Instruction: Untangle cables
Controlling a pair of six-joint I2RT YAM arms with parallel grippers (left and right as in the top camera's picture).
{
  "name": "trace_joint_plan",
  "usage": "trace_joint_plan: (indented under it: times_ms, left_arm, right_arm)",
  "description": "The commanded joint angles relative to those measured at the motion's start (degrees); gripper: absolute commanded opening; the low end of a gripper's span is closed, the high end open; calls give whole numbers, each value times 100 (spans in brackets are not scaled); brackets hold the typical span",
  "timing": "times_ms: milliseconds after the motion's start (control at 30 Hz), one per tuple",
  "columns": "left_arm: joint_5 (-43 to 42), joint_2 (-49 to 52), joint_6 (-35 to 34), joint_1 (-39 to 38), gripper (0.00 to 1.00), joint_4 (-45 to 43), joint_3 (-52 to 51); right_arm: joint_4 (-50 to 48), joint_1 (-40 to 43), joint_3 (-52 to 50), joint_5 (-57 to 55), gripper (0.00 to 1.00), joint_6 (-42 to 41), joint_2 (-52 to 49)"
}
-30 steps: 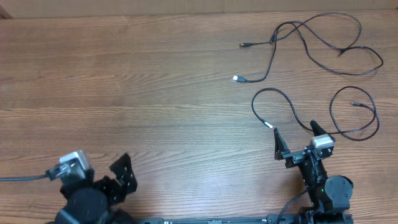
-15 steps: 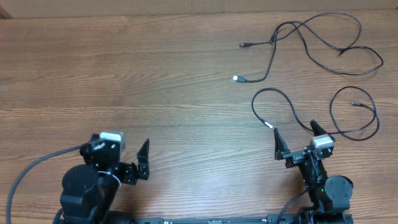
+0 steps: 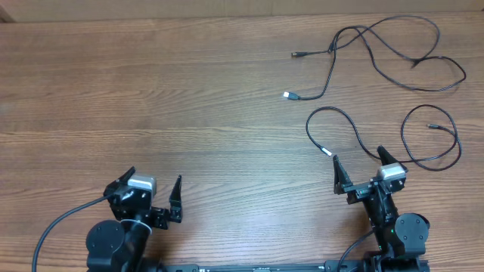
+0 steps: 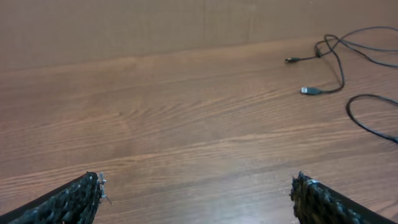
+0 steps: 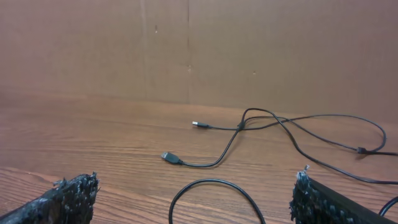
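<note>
far cable point(image 3: 333, 50): long axis left-right, plugs point(image 3: 288, 95) point left | near cable point(image 3: 330, 109): left-right

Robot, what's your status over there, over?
Left gripper open, empty. Right gripper open, empty. Far cable and near cable lie apart. No obstacle seen.

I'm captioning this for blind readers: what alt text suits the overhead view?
Two thin black cables lie apart at the right of a wooden table: the far cable loops near the back edge, and the near cable curls just ahead of the open right gripper. The open left gripper sits at the near left, away from both.
</note>
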State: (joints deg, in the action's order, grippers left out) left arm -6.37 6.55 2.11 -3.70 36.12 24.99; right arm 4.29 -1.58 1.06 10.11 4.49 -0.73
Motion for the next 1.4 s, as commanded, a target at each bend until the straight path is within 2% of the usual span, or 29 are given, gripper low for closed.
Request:
trace_joint_plan:
  times_ms: [0, 667, 1033, 1200, 1367]
  left_arm:
    - [17, -299, 136, 83, 100, -208, -310]
    - [136, -636, 136, 374, 100, -1552, -1209]
    - [254, -638, -52, 396, 100, -3856, -2455]
    - [254, -638, -114, 535, 100, -3696, -2472]
    - [326, -638, -111, 603, 100, -3178, -2472]
  right_arm:
    - [-35, -28, -57, 0, 100, -39, 57]
    - [-35, -28, -57, 2, 100, -39, 57]
    - [-37, -28, -57, 0, 100, -39, 57]
    - [-35, -28, -57, 2, 100, -39, 57]
    - [-35, -28, -57, 2, 100, -39, 57]
